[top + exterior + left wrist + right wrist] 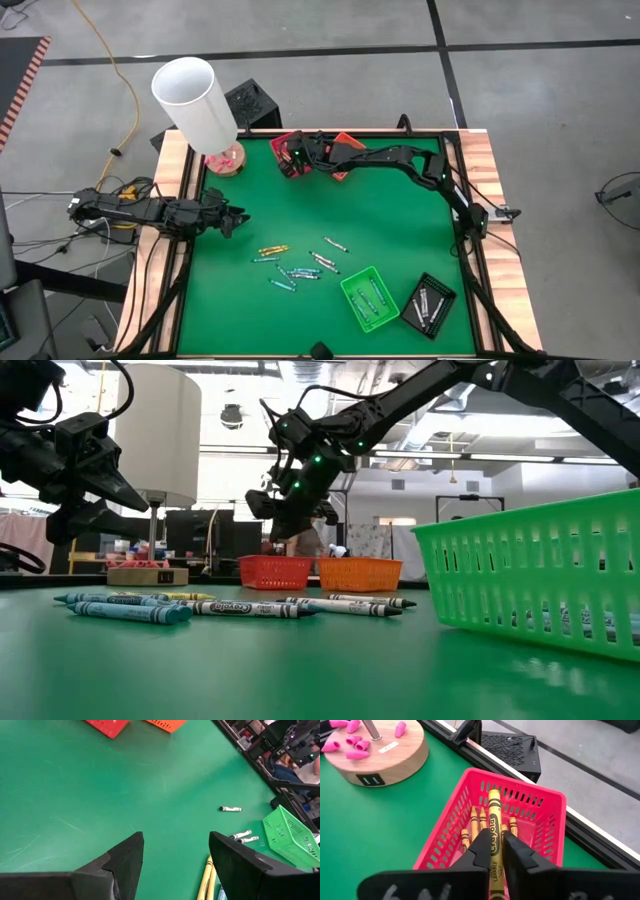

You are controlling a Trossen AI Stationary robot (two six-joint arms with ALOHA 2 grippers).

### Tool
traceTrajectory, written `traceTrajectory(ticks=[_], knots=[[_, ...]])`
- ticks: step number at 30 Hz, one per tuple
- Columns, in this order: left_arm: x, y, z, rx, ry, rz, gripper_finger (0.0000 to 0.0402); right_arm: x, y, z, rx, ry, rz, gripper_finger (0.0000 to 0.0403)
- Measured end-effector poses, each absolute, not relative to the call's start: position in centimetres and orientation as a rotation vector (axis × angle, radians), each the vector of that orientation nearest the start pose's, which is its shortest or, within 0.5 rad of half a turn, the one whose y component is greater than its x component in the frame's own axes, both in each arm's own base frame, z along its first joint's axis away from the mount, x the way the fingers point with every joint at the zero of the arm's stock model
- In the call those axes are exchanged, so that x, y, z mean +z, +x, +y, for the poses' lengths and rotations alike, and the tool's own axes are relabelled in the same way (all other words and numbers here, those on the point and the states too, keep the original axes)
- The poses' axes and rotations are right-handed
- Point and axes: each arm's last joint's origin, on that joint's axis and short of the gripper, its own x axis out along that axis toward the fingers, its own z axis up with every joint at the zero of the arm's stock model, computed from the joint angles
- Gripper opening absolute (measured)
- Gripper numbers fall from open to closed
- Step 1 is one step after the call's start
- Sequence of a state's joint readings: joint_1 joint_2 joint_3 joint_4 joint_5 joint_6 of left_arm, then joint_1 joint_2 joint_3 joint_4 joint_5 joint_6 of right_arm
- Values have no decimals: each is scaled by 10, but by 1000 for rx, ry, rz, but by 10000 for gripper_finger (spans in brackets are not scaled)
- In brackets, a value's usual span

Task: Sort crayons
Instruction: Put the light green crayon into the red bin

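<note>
Release is the step in hand, and it wants care: left to right, the left claw (pixel 233 217) waits with fingers apart over the bench's (pixel 400 230) left side, near the loose crayons (pixel 300 265), while the right claw (pixel 496 851) hangs over the red basket (pixel 547 810), its fingers close on a yellow crayon (pixel 493 827). I'd judge it best to part them only while the crayon points squarely inside, so it lands on those already there.

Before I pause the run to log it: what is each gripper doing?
Left gripper: open, empty, above the green mat.
Right gripper: closed on a yellow crayon, over the red basket.
</note>
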State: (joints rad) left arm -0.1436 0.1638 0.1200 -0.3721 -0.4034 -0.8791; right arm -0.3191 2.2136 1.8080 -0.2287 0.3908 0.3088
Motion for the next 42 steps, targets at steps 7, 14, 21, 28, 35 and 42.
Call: traceTrajectory(ticks=[7, 14, 21, 28, 35, 42], knots=[[158, 94, -2, 412, -749, 261, 215, 217, 474, -169, -778, 260, 537, 79], [158, 94, -2, 412, -750, 261, 215, 224, 479, -153, -608, 181, 572, 98], [158, 94, -2, 412, -749, 261, 215, 231, 492, -98, -377, 49, 598, 98], [158, 94, -2, 412, -749, 261, 215, 231, 501, -36, -230, -51, 597, 98], [158, 94, -2, 412, -749, 260, 215, 217, 513, 13, -111, -166, 532, 98], [158, 94, -2, 412, -749, 260, 215, 198, 520, 39, -49, -225, 522, 98]])
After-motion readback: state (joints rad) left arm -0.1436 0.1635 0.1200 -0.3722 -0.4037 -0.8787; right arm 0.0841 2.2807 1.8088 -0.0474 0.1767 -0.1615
